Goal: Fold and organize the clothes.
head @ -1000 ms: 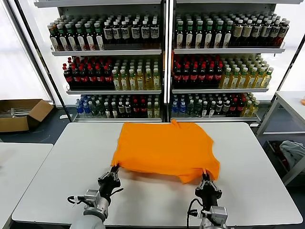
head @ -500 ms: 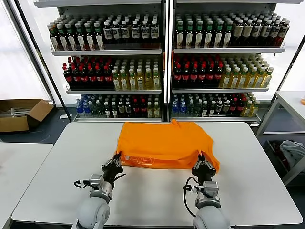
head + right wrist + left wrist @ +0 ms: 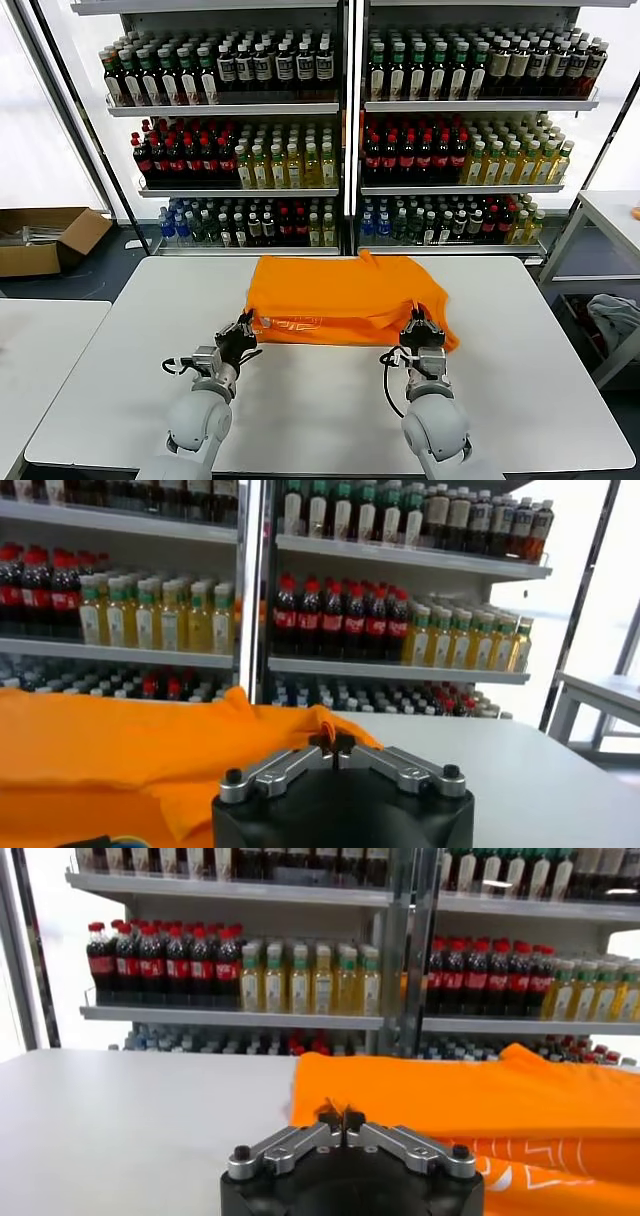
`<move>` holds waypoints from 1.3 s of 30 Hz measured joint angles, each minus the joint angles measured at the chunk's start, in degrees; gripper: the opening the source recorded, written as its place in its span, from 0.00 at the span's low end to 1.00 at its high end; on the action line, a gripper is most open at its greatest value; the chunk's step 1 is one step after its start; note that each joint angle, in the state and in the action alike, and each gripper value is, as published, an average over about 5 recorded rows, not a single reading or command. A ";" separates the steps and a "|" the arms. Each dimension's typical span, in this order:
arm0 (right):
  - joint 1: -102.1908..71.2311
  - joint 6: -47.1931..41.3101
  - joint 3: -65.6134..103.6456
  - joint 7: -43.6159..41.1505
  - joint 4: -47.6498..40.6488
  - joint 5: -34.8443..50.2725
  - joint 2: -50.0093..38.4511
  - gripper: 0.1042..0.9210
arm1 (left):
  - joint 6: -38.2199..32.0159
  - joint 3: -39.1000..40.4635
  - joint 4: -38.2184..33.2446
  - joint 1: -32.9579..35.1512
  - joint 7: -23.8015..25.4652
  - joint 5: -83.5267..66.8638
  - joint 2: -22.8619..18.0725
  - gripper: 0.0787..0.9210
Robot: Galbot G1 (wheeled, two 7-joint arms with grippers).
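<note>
The orange T-shirt (image 3: 345, 295) lies on the white table (image 3: 330, 410), its near hem lifted and turned back so a band with white lettering (image 3: 292, 323) faces up. My left gripper (image 3: 246, 323) is shut on the hem's left corner, and my right gripper (image 3: 417, 318) is shut on its right corner. In the left wrist view the left gripper (image 3: 342, 1116) pinches a peak of the orange T-shirt (image 3: 480, 1098). In the right wrist view the right gripper (image 3: 333, 742) pinches a fold of the orange T-shirt (image 3: 110, 745).
Shelves of bottles (image 3: 350, 150) stand behind the table. A cardboard box (image 3: 45, 238) sits on the floor at the far left. A second table (image 3: 40, 340) adjoins on the left. At the right stands a side table (image 3: 610, 215) with a pale cloth heap (image 3: 612, 318) below.
Both grippers moved away from me toward the shelves, carrying the near hem up and over the shirt. The lettered underside has come into view.
</note>
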 measured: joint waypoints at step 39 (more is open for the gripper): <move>-5.21 -7.85 4.05 2.29 5.09 4.79 -1.50 0.88 | 6.36 -0.55 -8.08 5.40 -2.07 4.23 0.17 0.88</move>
